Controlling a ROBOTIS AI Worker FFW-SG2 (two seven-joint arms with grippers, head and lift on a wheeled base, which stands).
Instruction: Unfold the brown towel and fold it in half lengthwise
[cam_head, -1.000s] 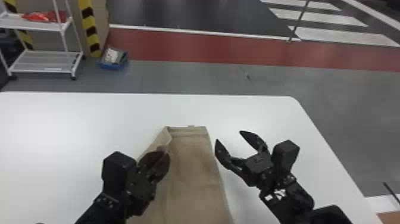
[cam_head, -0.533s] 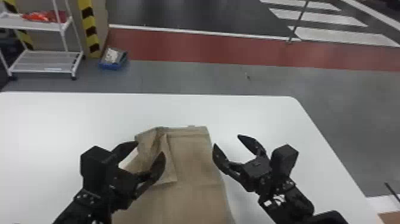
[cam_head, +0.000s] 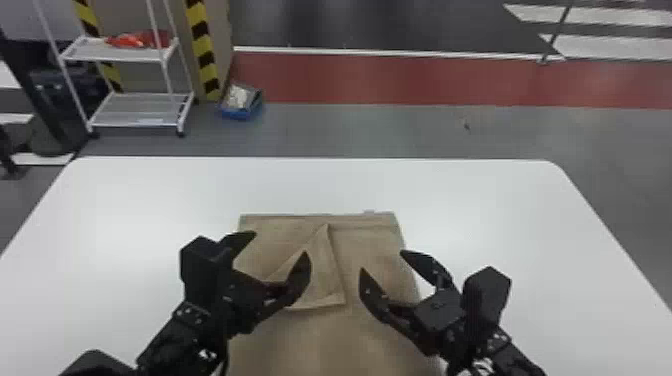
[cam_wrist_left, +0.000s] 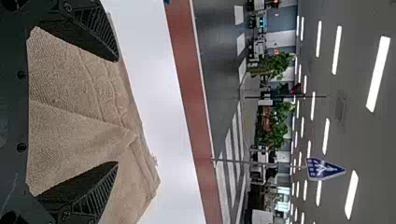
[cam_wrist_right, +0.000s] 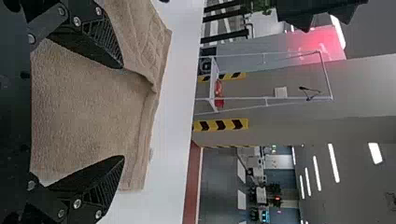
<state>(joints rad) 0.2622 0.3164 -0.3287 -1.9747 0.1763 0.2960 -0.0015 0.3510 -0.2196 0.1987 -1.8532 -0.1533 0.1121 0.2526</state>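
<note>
In the head view the brown towel (cam_head: 320, 340) lies on the white table, its far edge straight, with a loose triangular flap folded over near the middle. My left gripper (cam_head: 277, 245) is open above the towel's left part, the flap beside its inner finger. Over the right edge, my right gripper (cam_head: 382, 262) is open too. The left wrist view has the towel (cam_wrist_left: 79, 93) behind the spread fingers of my left gripper (cam_wrist_left: 116, 112). Between the parted fingers of my right gripper (cam_wrist_right: 122, 112), the right wrist view has the towel (cam_wrist_right: 88, 107) with a raised fold.
Bare white table surface (cam_head: 150, 200) surrounds the towel at the far side, left and right. Beyond the table's far edge stand a white wire shelf (cam_head: 135, 110) and a blue box (cam_head: 242, 102) on the floor.
My left gripper has opened and moved left, then back rightward a little. The towel's upper left part has spread out leftward, leaving a flap in the middle. The right gripper has shifted slightly left.
</note>
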